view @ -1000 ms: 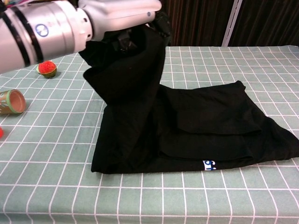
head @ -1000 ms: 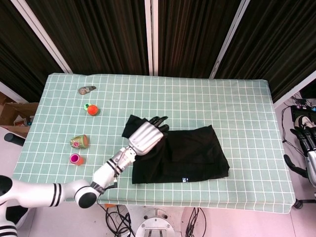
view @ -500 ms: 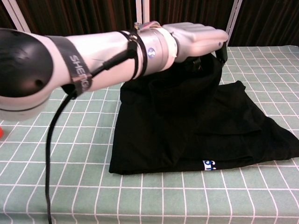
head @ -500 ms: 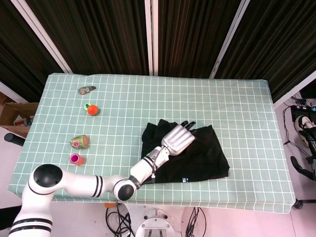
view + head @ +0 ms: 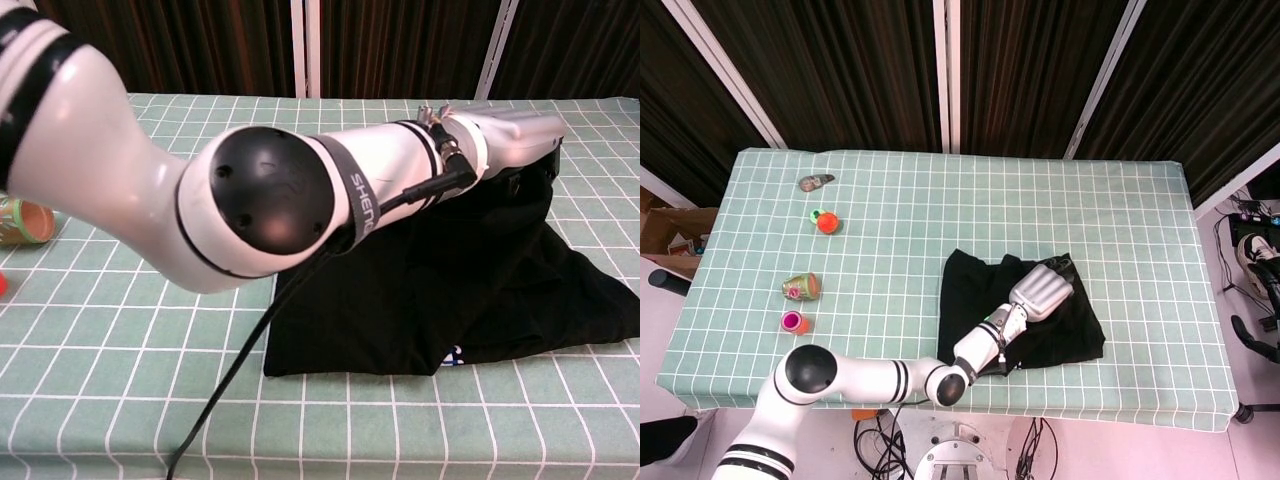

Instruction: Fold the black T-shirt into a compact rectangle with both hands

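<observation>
One robot hand is doing the work: the left robot hand [image 5: 1043, 289] has its fingers curled over the lifted left edge of the T-shirt [image 5: 970, 300], carrying it across to the right side of the garment. From the chest view the hand [image 5: 510, 130] sits above the shirt's [image 5: 420, 300] far right corner, cloth draping down beneath it. The right robot hand is at the far right edge of the head view.

The shirt lies on the table [image 5: 1120, 220] right of centre, near the front edge, already narrowed into a rough block with its small label at the front hem.

I'd judge the risk to lie in the release. If the fingers open before the carried edge meets the right edge, the top layer could land short or skewed and leave a lopsided stack. With only one hand working and nothing pinning the lower layers, they may also drag and bunch. The arm's long reach across the cloth could snag it on withdrawal.

Half a second ago the hand was over the shirt's middle with the flap standing tall; now it is farther right and lower, and the left edge of the folded shirt has shifted rightward.

Off to the left, well apart, sit an orange ball [image 5: 825, 221] and a small cup [image 5: 800, 287].
</observation>
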